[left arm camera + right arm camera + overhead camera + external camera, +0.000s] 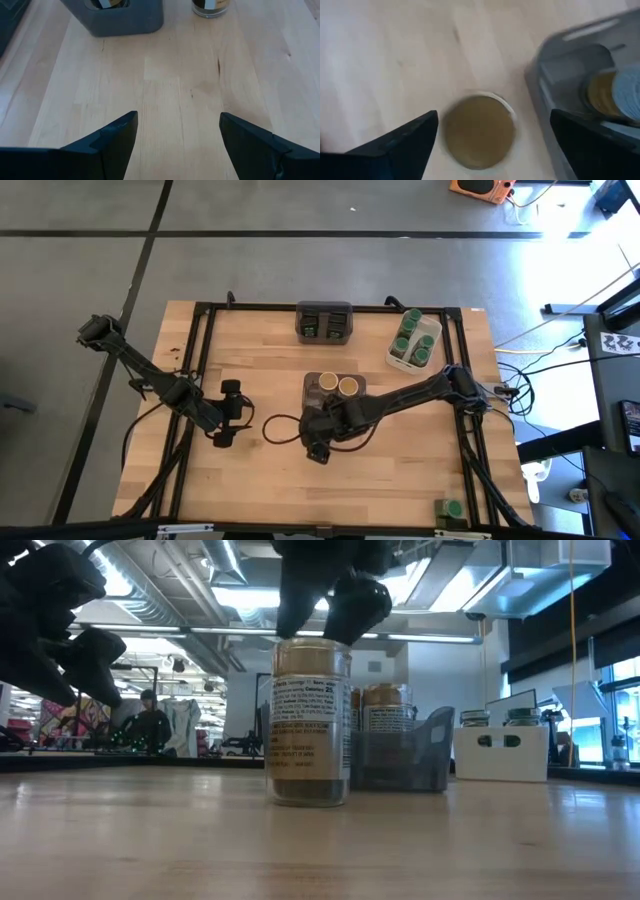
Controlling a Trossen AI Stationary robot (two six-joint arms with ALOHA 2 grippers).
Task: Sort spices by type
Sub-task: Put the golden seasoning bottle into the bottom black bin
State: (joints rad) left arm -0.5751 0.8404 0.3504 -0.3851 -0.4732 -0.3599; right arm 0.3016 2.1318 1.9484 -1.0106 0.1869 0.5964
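A round tan-lidded spice jar (pixel 479 131) stands upright on its base on the wood table (pixel 400 470), just in front of a grey bin (pixel 425 755). That bin holds two more tan-lidded jars (pixel 338 386). My right gripper (pixel 493 117) hangs open straight over the lone jar (pixel 308 725), one finger to each side of the lid and apart from it. In the high view its hand hides this jar. My left gripper (pixel 178 130) waits open above bare table at the left (pixel 228 415).
A dark bin of small tins (pixel 324 322) stands at the far middle. A white tray (pixel 398 356) with several green-lidded jars is at the far right. One green-lidded jar (pixel 452 508) stands at the near right corner. Bare wood lies between the arms.
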